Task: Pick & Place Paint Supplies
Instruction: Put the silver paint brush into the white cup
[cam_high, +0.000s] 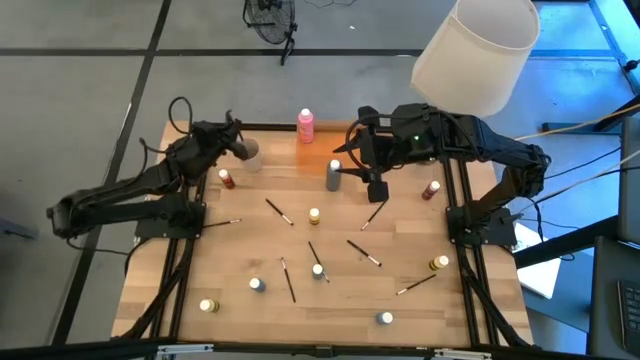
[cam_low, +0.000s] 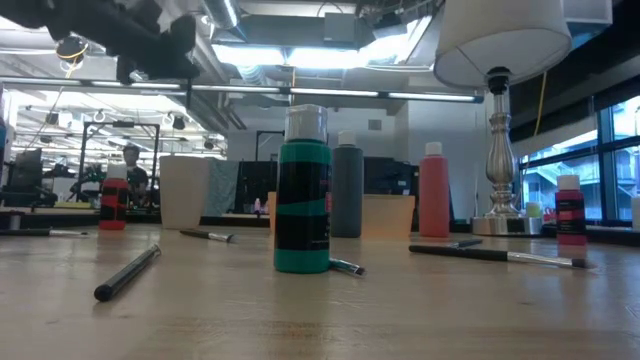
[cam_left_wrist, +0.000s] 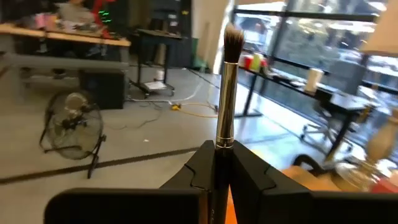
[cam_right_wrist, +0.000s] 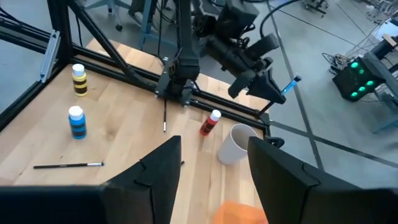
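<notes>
My left gripper (cam_high: 238, 148) hovers over the beige cup (cam_high: 249, 155) at the table's far left, shut on a thin brush (cam_left_wrist: 224, 93) whose bristles point away from the wrist. My right gripper (cam_high: 377, 188) is open and empty, raised just right of the grey bottle (cam_high: 333, 175). In its wrist view the right gripper (cam_right_wrist: 214, 143) faces the cup (cam_right_wrist: 236, 144). A pink bottle (cam_high: 305, 125) stands by the orange tray (cam_high: 322, 148). Several small pots and loose brushes, such as one brush (cam_high: 279, 211), lie across the table. My left gripper pinches the brush between its two fingers (cam_left_wrist: 202, 165) on the dark shaft just below the silver ferrule (cam_left_wrist: 222, 144). The brush lies along the fingers and sticks out past their tips, bristle end (cam_left_wrist: 233, 37) foremost. It is lifted clear of the table.
A lamp with a white shade (cam_high: 478, 50) stands at the far right corner. A white-lidded red pot (cam_high: 228, 179) sits near the left arm and another (cam_high: 431, 189) near the right. A teal bottle (cam_low: 302, 190) stands in the table's middle. Arm frames line both sides.
</notes>
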